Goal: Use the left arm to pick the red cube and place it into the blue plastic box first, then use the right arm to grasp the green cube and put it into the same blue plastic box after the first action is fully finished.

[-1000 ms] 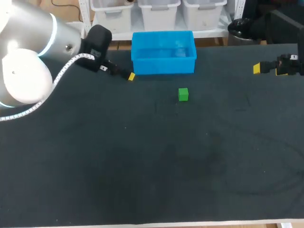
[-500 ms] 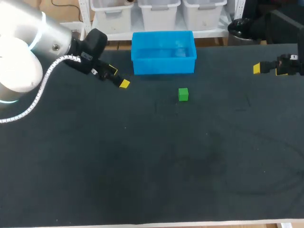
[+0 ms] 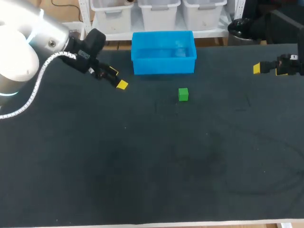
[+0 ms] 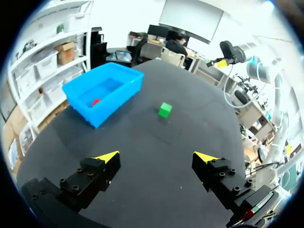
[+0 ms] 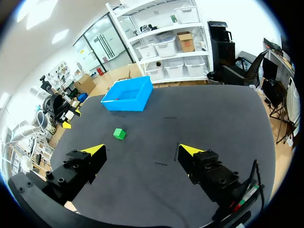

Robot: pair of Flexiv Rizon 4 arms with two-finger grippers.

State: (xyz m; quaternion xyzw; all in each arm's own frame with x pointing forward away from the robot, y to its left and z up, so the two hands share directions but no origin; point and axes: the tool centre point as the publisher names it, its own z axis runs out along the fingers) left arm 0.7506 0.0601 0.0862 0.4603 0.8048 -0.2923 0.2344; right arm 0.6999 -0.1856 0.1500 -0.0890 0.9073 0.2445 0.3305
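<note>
A: L arm [image 3: 28,42], looks?
B: Fat rounded links, silver-grey + white. Lt-blue ring [image 3: 39,15] at a joint. White braided cable [image 3: 34,92] runs outside, to a black wrist block [image 3: 92,42].
A: R arm [image 3: 289,64]?
B: Only the black end shows.
A: Grippers?
B: L gripper [image 4: 156,156], R gripper [image 5: 142,150]: same build. Black blocky fingers [image 4: 90,178] w/ round screws [image 4: 71,187], yellow wedge tips [image 4: 108,156].
</note>
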